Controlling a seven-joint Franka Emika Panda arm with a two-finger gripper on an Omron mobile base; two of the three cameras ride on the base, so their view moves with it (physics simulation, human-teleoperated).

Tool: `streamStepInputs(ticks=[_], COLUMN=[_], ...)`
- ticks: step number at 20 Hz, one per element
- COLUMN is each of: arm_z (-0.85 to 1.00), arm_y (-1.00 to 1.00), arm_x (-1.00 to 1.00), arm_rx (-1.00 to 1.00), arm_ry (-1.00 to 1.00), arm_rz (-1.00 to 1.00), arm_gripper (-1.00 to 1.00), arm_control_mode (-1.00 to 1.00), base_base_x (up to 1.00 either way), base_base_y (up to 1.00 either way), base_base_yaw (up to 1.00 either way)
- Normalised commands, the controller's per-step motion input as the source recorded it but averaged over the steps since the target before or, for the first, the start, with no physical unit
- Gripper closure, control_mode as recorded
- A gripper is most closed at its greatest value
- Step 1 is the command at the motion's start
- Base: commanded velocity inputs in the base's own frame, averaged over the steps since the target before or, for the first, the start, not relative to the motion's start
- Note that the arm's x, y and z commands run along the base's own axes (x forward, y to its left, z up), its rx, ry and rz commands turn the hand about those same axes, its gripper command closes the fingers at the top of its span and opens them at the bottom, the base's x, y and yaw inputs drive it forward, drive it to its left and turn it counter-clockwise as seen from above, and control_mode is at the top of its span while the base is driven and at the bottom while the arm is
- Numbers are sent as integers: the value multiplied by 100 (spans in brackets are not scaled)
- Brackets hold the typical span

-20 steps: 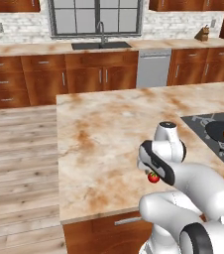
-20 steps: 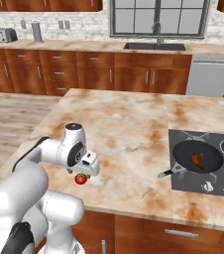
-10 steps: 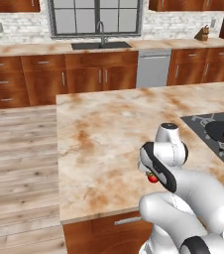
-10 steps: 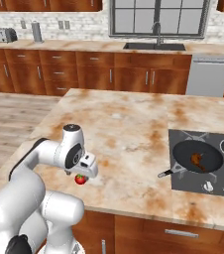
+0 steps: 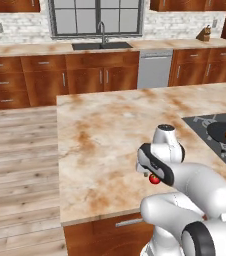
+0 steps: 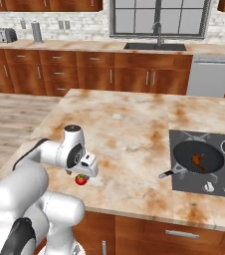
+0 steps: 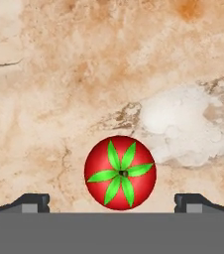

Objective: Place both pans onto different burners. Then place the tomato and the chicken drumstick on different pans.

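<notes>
Gripper (image 7: 112,202) (jaws wide apart) hangs above the tomato (image 7: 120,172).

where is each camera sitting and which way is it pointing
Left base view: behind the arm on its left, facing forward and down over the counter toward the sink wall; the white arm rises at lower right, above the tomato.
Right base view: behind on the right, same direction; arm at lower left, cooktop with both pans at right.
Hand view: on the hand, looking straight down at the tomato between the open gripper.
Both base views share the tomato, the arm and the drumstick pan.
</notes>
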Motion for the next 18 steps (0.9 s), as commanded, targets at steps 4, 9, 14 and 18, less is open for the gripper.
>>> streamStepInputs(ticks=[4, 9, 14, 18], arm_z=[-27, -33, -34, -24], arm_y=[0, 0, 0, 0], arm_x=[0, 0, 0, -6], arm_rx=[0, 0, 0, 0], arm_ry=[0, -1, 0, 0], arm_rz=[0, 0, 0, 0], arm_gripper=[-100, -100, -100, -100], arm_control_mode=[-100, -100, -100, -100], base_base_x=[0, 0, 0, 0], base_base_y=[0, 0, 0, 0], base_base_yaw=[0, 0, 0, 0])
